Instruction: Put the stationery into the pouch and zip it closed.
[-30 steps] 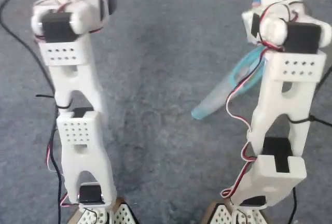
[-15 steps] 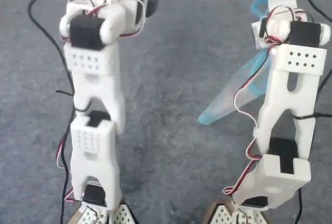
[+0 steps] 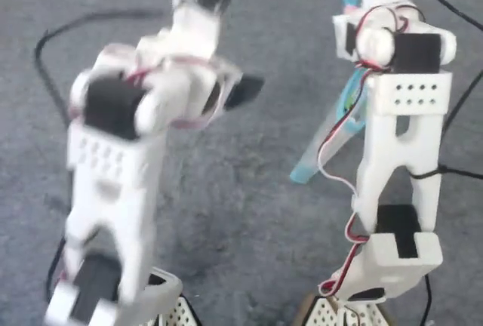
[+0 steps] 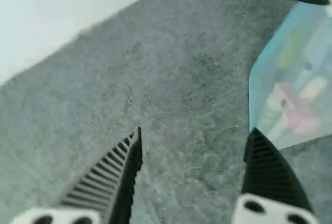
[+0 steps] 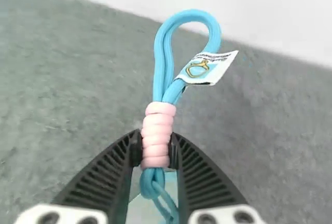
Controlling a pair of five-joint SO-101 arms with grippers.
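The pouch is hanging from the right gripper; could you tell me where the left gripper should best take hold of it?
Probably its free lower corner. The pouch is flat and thin, hanging tilted from the pink-wrapped cord that the right gripper pinches, so that end is unsupported. The open left gripper could come from its own side, jaws straddling the flat edge.

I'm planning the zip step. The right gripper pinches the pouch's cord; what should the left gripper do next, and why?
Probably ease the open left gripper onto the pouch edge beside it: the right gripper holds the pouch by its cord alone.
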